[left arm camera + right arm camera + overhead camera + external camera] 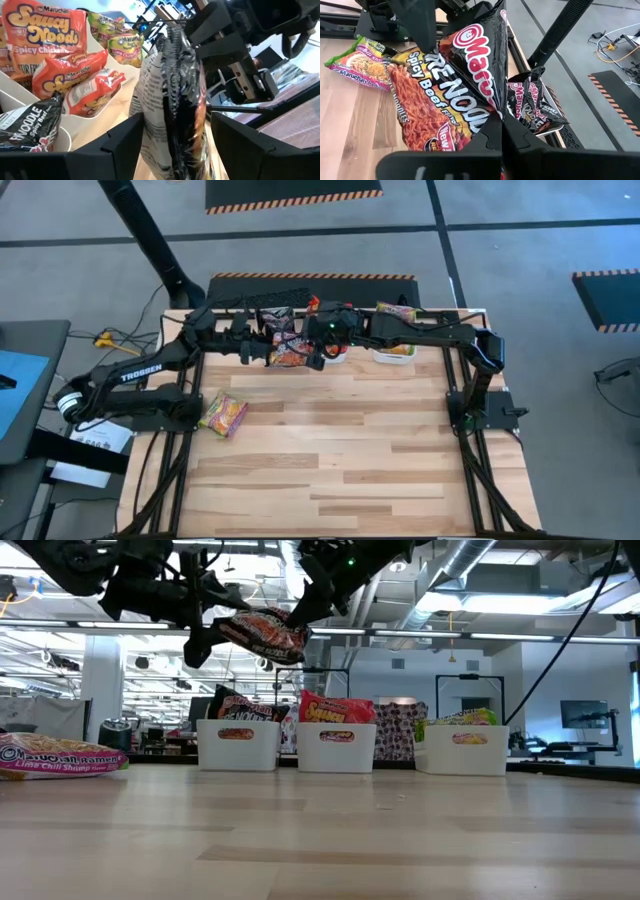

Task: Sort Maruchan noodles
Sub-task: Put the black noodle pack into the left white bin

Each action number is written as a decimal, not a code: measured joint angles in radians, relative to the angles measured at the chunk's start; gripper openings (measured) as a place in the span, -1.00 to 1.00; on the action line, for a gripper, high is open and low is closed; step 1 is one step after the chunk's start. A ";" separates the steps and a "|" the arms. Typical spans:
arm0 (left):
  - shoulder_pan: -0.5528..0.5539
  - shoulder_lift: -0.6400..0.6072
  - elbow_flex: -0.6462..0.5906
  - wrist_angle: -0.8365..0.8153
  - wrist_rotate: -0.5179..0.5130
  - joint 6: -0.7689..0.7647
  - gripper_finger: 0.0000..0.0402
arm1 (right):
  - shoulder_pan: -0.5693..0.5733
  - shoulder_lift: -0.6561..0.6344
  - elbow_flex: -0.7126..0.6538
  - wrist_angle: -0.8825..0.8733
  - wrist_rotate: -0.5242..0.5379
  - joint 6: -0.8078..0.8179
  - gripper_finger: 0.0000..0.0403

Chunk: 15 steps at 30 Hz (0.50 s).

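Above the table's far edge, upper centre of the overhead frame, the left gripper (262,352) is part open around one dark Maruchan packet (262,632) that the right gripper clamps, held aloft over the white bins (237,744).

Three white bins are sitting in a row along the far edge of the desk (340,470): the left bin (237,745), the middle bin (337,747) and the right bin (462,751), each with an oval handle hole in its front. Pale wood planks are running across the desk top. Grey floor is stretching around it, with black mats edged in orange hazard stripes (292,193) lying beyond.
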 joint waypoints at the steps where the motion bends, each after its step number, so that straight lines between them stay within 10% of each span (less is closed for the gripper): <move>1: 0.000 0.005 0.000 0.001 -0.004 0.000 0.12 | 0.000 0.000 0.000 0.000 0.000 0.000 -0.97; 15: 0.000 0.008 0.000 -0.004 -0.006 0.029 -0.59 | 0.000 -0.001 0.000 0.001 -0.002 0.042 -0.97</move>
